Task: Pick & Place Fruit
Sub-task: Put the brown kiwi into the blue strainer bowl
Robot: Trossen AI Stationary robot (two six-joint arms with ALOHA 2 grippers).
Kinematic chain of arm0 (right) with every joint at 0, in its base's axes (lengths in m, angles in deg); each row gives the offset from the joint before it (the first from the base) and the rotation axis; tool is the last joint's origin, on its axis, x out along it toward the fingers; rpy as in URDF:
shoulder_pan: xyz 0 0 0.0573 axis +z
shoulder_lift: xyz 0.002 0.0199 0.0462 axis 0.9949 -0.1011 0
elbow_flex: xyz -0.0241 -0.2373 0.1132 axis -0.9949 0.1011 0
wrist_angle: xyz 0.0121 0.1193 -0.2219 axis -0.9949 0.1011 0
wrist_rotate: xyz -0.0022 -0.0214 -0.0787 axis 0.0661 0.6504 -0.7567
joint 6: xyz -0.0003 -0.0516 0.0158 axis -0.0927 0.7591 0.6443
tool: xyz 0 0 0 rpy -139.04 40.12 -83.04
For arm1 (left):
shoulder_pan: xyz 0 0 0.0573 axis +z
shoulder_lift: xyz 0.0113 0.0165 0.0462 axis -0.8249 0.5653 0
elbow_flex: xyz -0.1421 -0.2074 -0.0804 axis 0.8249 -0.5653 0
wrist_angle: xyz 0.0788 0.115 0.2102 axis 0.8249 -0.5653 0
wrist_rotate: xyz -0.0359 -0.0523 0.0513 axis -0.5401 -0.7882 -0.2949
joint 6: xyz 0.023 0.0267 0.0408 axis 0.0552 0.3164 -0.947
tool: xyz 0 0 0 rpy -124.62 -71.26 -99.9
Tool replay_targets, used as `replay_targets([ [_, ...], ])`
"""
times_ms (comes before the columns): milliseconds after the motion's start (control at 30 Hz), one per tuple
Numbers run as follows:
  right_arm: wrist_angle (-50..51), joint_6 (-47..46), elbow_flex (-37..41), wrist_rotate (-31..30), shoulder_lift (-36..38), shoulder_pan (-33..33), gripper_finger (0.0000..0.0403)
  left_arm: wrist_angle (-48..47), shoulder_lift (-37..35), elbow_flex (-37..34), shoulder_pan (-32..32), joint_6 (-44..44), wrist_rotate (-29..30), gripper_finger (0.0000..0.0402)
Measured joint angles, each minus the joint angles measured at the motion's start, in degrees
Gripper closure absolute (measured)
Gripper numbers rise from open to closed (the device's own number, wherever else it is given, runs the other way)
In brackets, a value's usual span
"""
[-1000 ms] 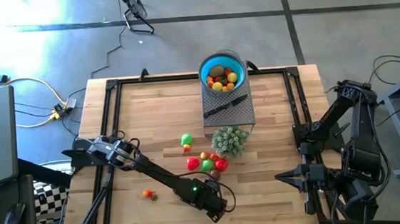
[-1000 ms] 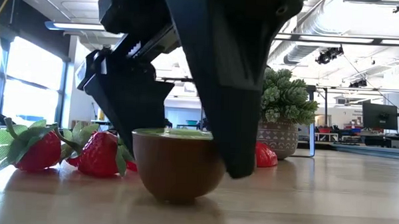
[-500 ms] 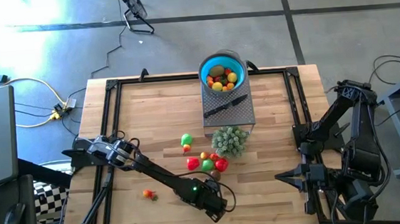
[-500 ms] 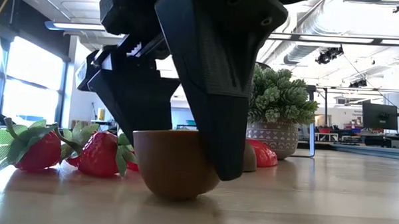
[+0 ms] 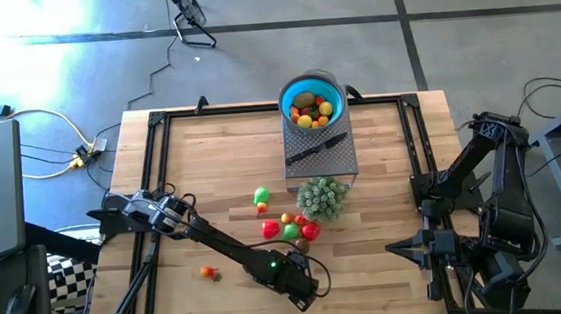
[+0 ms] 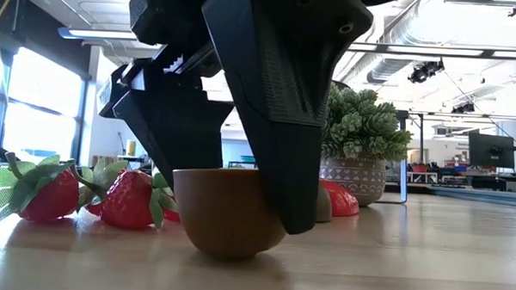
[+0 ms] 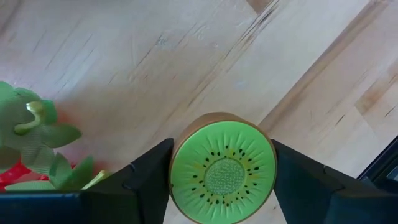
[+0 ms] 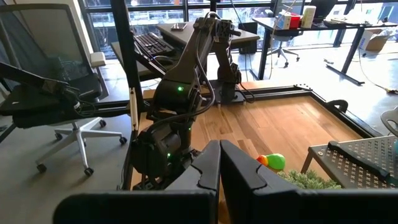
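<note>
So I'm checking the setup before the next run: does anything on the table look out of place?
One small orange-red fruit lies alone near the table's front left, apart from the cluster of fruit at the middle. Nothing looks spilled or damaged. The left claw grips a halved kiwi, cut face up.

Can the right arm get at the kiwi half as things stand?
Probably not. The right gripper is shut and parked above the right part of the table, and the kiwi half sits near the front edge with the left gripper already closed around it, its fingers flanking both sides.
</note>
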Motion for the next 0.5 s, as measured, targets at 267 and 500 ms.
replay_targets([
  [267,0.0,0.0,0.0,0.0,0.0,0.0,0.0398,0.2,0.0,0.0,0.0,-1.5,0.0,0.0184],
  [500,0.0,0.0,0.0,0.0,0.0,0.0,0.0398,-0.3,-1.2,0.0,0.4,-4.2,0.0,0.0180],
])
